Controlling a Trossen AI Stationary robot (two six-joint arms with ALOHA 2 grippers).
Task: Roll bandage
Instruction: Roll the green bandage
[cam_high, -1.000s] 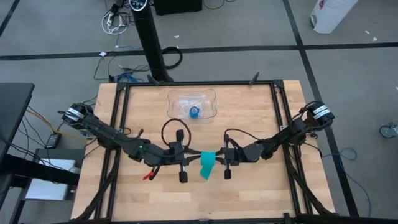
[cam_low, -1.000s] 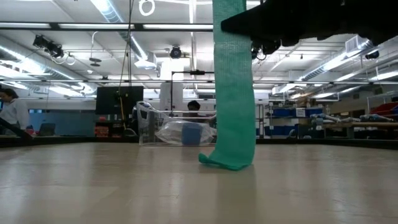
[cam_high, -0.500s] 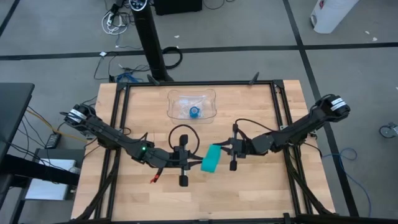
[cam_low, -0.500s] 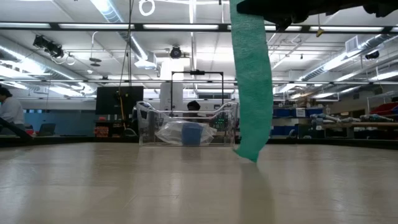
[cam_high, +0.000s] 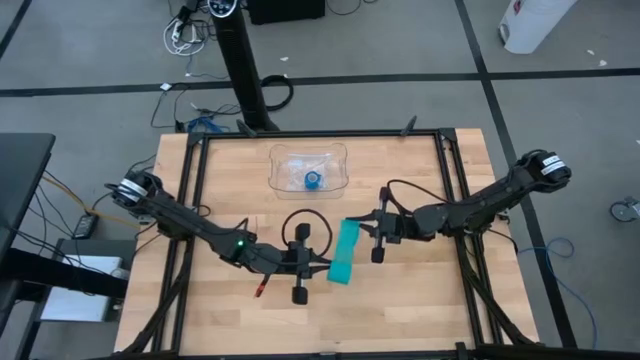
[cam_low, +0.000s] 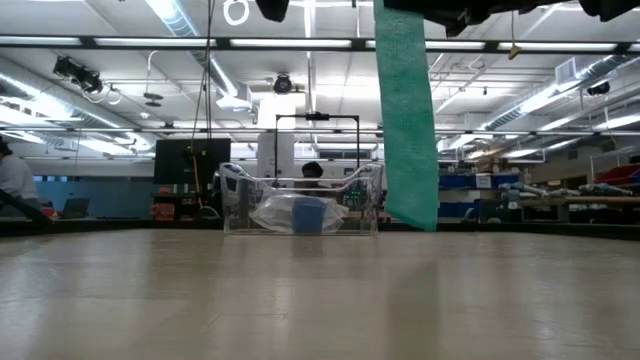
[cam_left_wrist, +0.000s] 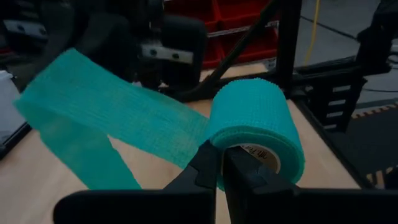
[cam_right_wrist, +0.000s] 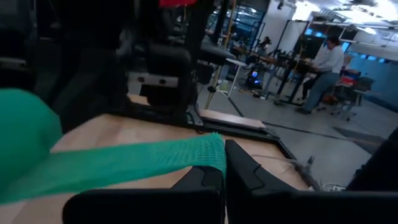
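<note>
The teal-green bandage (cam_high: 345, 253) is held in the air between my two grippers over the middle of the table. Its rolled part (cam_left_wrist: 255, 121) is at my left gripper (cam_left_wrist: 222, 163), which is shut on it. My right gripper (cam_right_wrist: 224, 157) is shut on the flat strip (cam_right_wrist: 124, 163) that runs off the roll. In the low view a length of strip (cam_low: 405, 120) hangs straight down, its lower end (cam_low: 412, 215) clear of the table. In the high view my left gripper (cam_high: 322, 263) and right gripper (cam_high: 372, 232) stand close on either side of the bandage. My left gripper pinches the roll's wall at its open end (cam_left_wrist: 214, 146), beside the pale core; whether one finger is inside the core, I cannot tell. The fingers come level from the table's left. The roll is lifted clear, its axis roughly level. My right gripper pinches the flat strip at its edge (cam_right_wrist: 211, 149) between its two fingers, coming level from the table's right. The strip runs from the fingers to the roll (cam_right_wrist: 25, 134) nearly straight. It is clear of the table.
A clear plastic tray (cam_high: 284, 158) with a small bright-blue roll (cam_high: 313, 180) stands at the table's far middle; it also shows in the low view (cam_low: 240, 200). A black frame (cam_high: 445, 180) runs round the table. People show in the room beyond.
The left gripper has gone slightly toward the table's near edge, and the right one toward the right edge and the far edge. The bandage has been lifted: its lower end, which lay folded on the table a second ago, now hangs clear of it.
</note>
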